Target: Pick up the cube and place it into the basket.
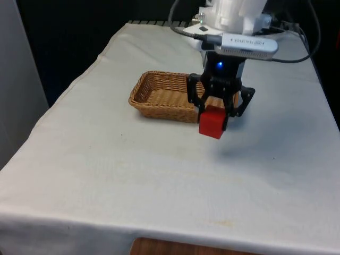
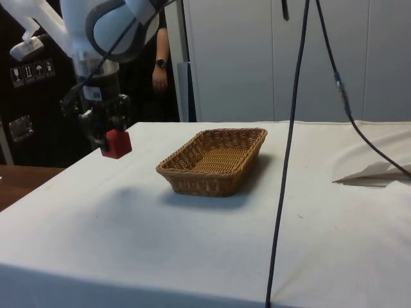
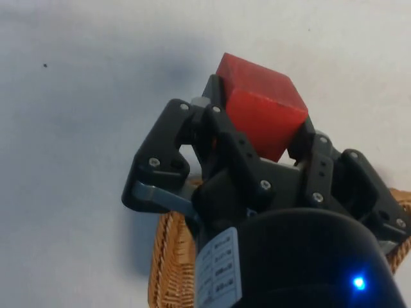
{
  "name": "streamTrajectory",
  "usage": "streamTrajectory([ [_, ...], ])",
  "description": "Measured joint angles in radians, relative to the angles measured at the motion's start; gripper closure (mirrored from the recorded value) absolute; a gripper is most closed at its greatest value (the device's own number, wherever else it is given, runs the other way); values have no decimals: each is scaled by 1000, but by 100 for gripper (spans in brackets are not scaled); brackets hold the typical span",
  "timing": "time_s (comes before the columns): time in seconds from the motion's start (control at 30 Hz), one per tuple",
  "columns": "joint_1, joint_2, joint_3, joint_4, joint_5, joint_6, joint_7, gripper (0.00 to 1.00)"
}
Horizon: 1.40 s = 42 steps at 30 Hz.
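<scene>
— What's over on the front view's left?

— The basket (image 1: 159, 95), a shallow wicker tray, sits on the white cloth (image 1: 106, 175) with nothing visible inside. In the side view the basket (image 2: 215, 160) stands flat on the table, one narrow end towards that camera.

— And moving right from there?

— The gripper (image 1: 214, 118) hangs just off the basket's near right corner, at about four o'clock from the basket's middle in the front view. Its jaws are closed on the cube (image 1: 212, 122) – a red block pinched between the two black fingers, tilted a little, with its lower half sticking out below the fingertips.

— Is the cube touching the table?

— No. In the side view the cube (image 2: 117, 144) is held up in the air by the gripper (image 2: 109, 142), clear of the cloth, with a soft shadow under it; it is beside the basket, at about nine o'clock from it in that view, and apart from the rim.

— Anything closer in?

— The wrist view has the cube (image 3: 260, 114) clamped at the fingertips of the gripper (image 3: 257, 125), with white cloth beyond it and the woven basket (image 3: 168, 269) edge behind the fingers.

— Anyone around?

— A person's arm (image 2: 160, 54) with a wristwatch shows behind the table in the side view.
</scene>
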State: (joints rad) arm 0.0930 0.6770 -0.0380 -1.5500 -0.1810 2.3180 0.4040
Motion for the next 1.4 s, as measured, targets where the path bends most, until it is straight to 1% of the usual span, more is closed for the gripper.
streamTrajectory([
  [0.1, 0, -17, 0, -15, -3, -2, 0, 97],
  [0.17, 0, -45, 0, -40, -8, -2, 0, 97],
  [0.2, 0, -45, 0, -40, -8, -2, 0, 97],
  [0.37, 1, -108, 1, -105, -25, -2, 3, 97],
  [0.43, 1, -119, 2, -116, -27, -2, 3, 97],
  [0.47, 1, -139, 1, -138, -33, -2, 3, 97],
  [0.63, 0, -188, 1, -193, -48, 1, 3, 97],
  [0.67, 0, -188, 1, -193, -48, 1, 3, 97],
  [0.9, -4, -259, 0, -274, -73, 5, 3, 97],
  [0.93, -4, -259, 0, -274, -73, 5, 3, 97],
  [0.97, -6, -278, 0, -297, -79, 8, 3, 97],
  [1.07, -8, -302, 0, -329, -87, 19, 3, 97],
  [1.1, -8, -302, 0, -329, -87, 19, 3, 97],
  [1.17, -12, -325, 0, -357, -98, 23, 2, 97],
  [1.23, -12, -325, 0, -357, -98, 23, 2, 97],
  [1.27, -14, -341, -1, -376, -102, 25, 0, 97],
  [1.4, -17, -371, -4, -417, -105, 36, -6, 97],
])
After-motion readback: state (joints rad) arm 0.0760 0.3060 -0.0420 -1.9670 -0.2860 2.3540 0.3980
